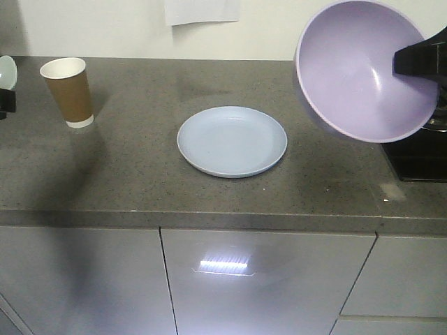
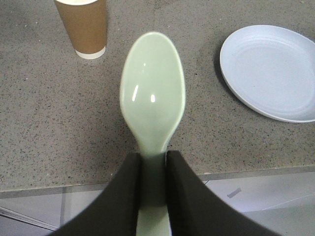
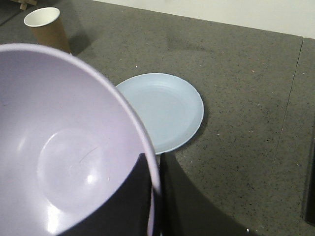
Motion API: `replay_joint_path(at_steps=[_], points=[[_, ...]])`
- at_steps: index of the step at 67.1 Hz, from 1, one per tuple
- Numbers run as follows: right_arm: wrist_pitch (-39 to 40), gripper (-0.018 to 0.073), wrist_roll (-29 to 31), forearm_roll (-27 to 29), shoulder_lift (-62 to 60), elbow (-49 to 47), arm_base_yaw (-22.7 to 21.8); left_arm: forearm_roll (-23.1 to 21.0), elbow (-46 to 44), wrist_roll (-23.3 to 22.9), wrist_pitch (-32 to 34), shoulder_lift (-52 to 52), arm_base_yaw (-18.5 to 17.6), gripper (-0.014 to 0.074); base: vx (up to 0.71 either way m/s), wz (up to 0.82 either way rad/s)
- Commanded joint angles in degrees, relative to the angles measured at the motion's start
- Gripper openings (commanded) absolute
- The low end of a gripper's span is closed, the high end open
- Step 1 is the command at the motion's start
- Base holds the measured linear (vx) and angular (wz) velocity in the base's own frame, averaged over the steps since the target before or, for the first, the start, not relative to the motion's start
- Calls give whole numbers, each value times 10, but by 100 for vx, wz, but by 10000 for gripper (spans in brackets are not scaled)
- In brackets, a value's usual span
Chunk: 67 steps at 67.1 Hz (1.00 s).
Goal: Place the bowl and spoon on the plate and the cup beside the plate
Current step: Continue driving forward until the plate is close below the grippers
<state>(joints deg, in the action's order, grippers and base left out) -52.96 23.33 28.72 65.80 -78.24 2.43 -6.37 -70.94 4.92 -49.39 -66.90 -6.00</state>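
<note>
R end effector (image 3: 156,169) pinches bowl (image 3: 64,157) rim; L end effector (image 2: 153,160) clamps spoon (image 2: 152,83).

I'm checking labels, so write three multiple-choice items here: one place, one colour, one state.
1. The cup stands: A) on the counter, apart from the plate; B) on the plate; C) in the bowl.
2. The spoon is: A) brown; B) lavender; C) pale green.
3. The bowl is: A) flat on the plate; B) held tilted in the air; C) upside down on the counter.
Answers: 1 A, bare counter separates them. 2 C, clearly green in the left gripper. 3 B, the right gripper holds its rim, off the counter.
</note>
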Motion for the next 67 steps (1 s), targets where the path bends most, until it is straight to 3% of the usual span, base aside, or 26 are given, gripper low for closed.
replay_joint_path(at_steps=[1,67], points=[[35,-4,4,15,-11,-18,-4,-8,-13,-6,33,10,-2,-6,4,1],[35,-4,4,15,-11,-18,-4,-8,-13,-6,33,10,-2,-6,3,0]])
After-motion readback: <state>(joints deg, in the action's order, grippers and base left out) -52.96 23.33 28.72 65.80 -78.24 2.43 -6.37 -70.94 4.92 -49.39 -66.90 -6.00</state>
